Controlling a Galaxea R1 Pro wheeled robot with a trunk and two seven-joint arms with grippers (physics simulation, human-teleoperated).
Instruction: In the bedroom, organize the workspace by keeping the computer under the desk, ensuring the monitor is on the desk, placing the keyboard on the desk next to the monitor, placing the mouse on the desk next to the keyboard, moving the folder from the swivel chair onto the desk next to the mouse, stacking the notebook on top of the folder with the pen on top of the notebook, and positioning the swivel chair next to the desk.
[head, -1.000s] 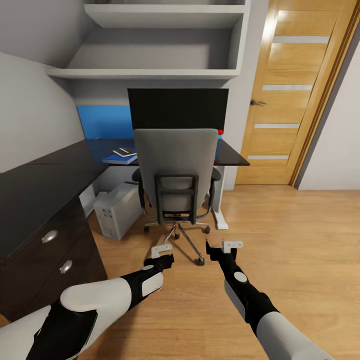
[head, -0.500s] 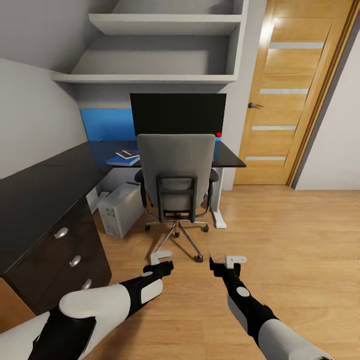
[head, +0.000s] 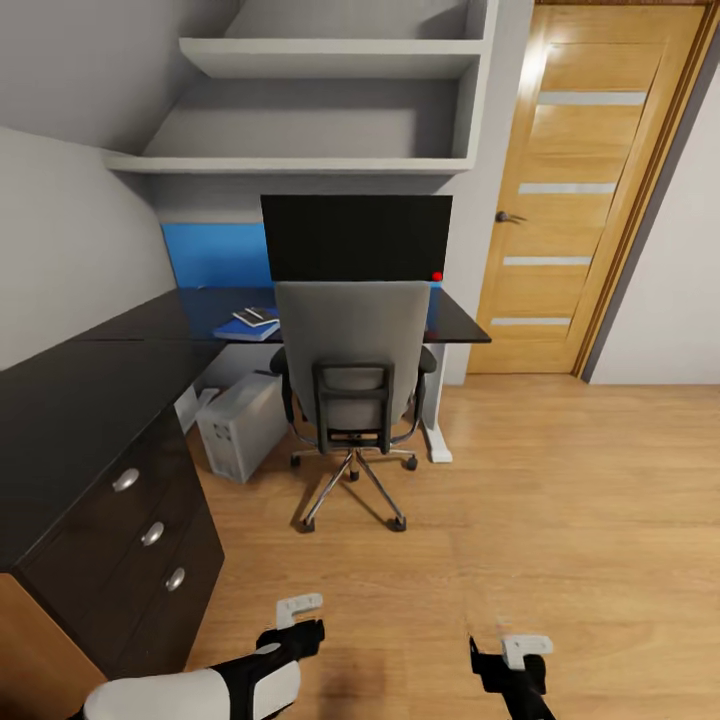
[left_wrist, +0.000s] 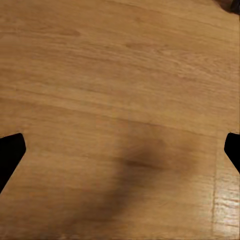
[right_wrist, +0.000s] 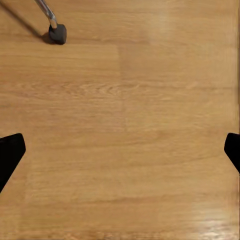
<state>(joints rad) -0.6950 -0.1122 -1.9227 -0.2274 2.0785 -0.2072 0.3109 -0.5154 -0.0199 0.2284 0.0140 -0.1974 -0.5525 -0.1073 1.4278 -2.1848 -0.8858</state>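
Note:
The grey swivel chair (head: 350, 345) stands pushed up to the black desk (head: 100, 375), its back toward me. Behind it the monitor (head: 355, 238) stands on the desk. On the desk to the chair's left lies the blue folder (head: 243, 330), with the grey notebook (head: 256, 317) on top; the pen is too small to make out. The grey computer (head: 238, 425) sits on the floor under the desk. Keyboard and mouse are hidden behind the chair. My left gripper (head: 299, 619) and right gripper (head: 508, 650) hang open and empty over the floor, well short of the chair. One chair wheel (right_wrist: 57, 34) shows in the right wrist view.
The desk's drawer unit (head: 140, 540) with oval handles juts out at my left. A wooden door (head: 580, 200) stands closed at the right. Grey shelves (head: 320, 60) hang above the desk. Light wood floor (head: 560, 500) spreads between me and the chair.
The whole view has pulled back from the desk, so the camera moved. Both arms now sit lower and farther from the chair; the grippers stay open.

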